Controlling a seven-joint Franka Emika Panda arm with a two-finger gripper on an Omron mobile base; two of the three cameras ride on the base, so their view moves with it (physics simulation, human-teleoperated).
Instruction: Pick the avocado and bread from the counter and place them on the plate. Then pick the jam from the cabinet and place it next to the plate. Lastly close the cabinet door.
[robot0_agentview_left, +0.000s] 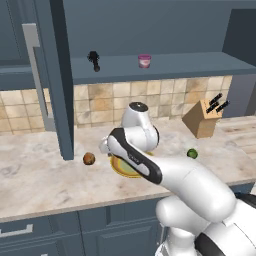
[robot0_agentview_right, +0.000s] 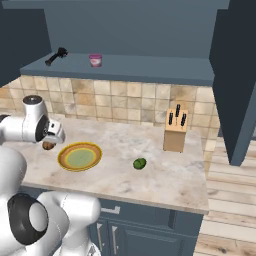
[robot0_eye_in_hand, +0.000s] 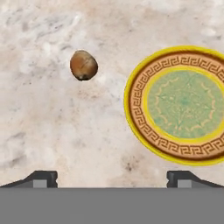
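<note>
Jaws wide, empty. Bread (robot0_eye_in_hand: 83, 64) sits on the worktop (robot0_eye_in_hand: 52, 131) at 11 o'clock in hand view, plate (robot0_eye_in_hand: 136, 114) at 3. Probably light, soft, rollable; pinch it across the middle.

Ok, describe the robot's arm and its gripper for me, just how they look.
The arm is glossy white with rounded, bulbous links, dark grey to black bands and joint caps, and one grey-topped round cap. No cables show. The gripper shows as two small dark, wedge-shaped finger tips.
</note>
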